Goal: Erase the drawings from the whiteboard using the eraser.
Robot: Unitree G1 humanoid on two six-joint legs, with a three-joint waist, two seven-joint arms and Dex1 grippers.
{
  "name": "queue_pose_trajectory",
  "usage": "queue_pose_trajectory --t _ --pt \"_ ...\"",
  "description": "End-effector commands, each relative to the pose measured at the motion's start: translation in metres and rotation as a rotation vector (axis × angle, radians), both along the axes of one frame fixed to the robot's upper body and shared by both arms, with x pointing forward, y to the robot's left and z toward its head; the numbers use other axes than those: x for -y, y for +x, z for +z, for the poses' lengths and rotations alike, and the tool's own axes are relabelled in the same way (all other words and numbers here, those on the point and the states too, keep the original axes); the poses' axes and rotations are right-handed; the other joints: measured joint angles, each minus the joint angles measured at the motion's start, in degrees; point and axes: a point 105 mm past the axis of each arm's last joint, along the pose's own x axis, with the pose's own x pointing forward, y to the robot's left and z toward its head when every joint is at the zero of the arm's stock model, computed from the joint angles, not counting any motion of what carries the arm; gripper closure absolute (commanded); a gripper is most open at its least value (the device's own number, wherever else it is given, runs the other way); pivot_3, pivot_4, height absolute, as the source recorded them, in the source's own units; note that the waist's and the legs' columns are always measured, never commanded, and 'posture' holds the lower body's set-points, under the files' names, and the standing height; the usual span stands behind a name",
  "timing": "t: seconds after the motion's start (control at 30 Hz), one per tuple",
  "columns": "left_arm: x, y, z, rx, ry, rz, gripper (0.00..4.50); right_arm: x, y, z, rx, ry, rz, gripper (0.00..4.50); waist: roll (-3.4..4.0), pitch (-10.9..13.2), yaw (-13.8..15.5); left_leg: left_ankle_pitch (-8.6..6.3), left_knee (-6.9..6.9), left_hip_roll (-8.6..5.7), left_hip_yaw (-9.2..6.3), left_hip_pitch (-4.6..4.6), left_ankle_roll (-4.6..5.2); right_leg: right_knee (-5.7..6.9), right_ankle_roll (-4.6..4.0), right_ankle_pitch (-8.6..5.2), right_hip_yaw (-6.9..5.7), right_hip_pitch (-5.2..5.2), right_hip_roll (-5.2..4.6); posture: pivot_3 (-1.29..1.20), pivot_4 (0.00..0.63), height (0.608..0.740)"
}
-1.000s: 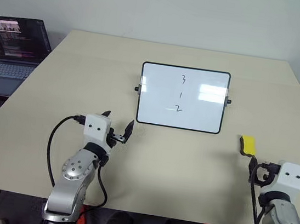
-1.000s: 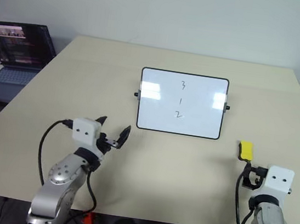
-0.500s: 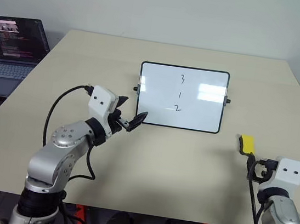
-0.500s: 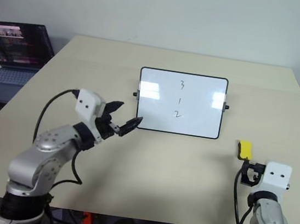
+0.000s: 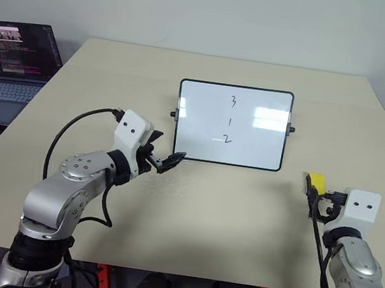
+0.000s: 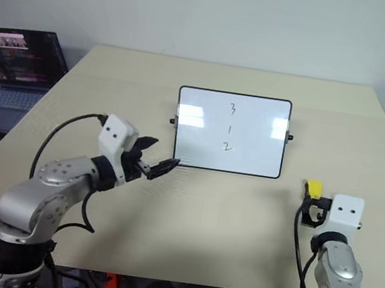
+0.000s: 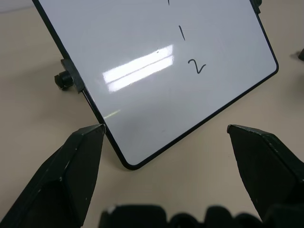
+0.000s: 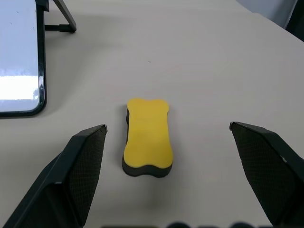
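The whiteboard [image 5: 250, 134] stands propped in the middle of the table, with the drawings [image 5: 232, 120], black digits 3, 1 and 2, down its centre. The digits 1 and 2 [image 7: 195, 67] also appear in the left wrist view. My left gripper [image 5: 164, 156] is open, its fingertips level with the board's lower left corner [image 7: 128, 164] and just short of it. The yellow eraser [image 8: 146, 136] lies flat on the table, right of the board. My right gripper [image 5: 315, 200] is open just in front of the eraser [image 5: 316, 182], nothing between its fingers.
An open laptop [image 5: 15, 60] sits on a separate surface at the far left. The beige table [image 5: 226, 212] has bare room in front of the board. The board's black stand leg [image 8: 64, 19] sticks out behind it.
My left gripper has risen and swung right toward the board's lower left corner. My right gripper has edged forward, closer to the eraser. Board and eraser have not moved.
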Motion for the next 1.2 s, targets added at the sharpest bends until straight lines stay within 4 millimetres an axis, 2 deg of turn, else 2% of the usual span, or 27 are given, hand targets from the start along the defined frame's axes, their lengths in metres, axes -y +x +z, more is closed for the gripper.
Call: queue_pose_trajectory --t 0.03,0.37,0.6,0.83,1.2 --pt "0.003 -0.002 0.015 0.078 0.020 -0.019 0.00 0.001 0.002 0.009 0.034 -0.020 0.008 0.04 0.00 0.00 0.00 0.00 0.00 0.00 0.00 0.00 0.00 0.00 0.00 0.00 0.00 0.00 0.00 0.00 0.150 0.740" --pt "0.004 -0.003 0.013 0.093 0.021 -0.021 0.00 -0.001 0.007 0.010 0.040 -0.028 0.026 0.04 0.00 0.00 -0.13 0.00 0.00 0.00 0.01 0.00 0.00 0.00 0.00 0.00 0.01 0.00 0.00 0.00 0.150 0.740" --pt "0.009 0.001 0.045 0.228 -0.085 -0.030 0.00 0.001 0.006 0.011 0.045 -0.034 0.028 0.04 0.00 0.00 -0.11 0.00 0.01 -0.01 0.02 -0.01 0.00 0.00 0.00 0.00 0.01 0.00 -0.01 0.00 0.150 0.740" --pt "0.011 0.000 0.059 0.290 -0.088 -0.057 0.00 0.001 0.004 0.008 0.039 -0.036 0.027 0.04 0.00 0.00 -0.15 0.00 0.00 0.00 0.02 -0.01 0.00 0.00 0.00 0.00 0.01 0.00 -0.01 0.00 0.150 0.740" --pt "0.010 0.000 0.051 0.266 -0.071 -0.057 0.00 0.005 0.010 0.004 -0.037 -0.030 0.035 0.04 0.00 0.00 -0.18 0.00 0.01 0.00 0.02 0.00 0.00 0.01 0.00 0.00 0.00 0.00 0.00 0.00 0.150 0.740"
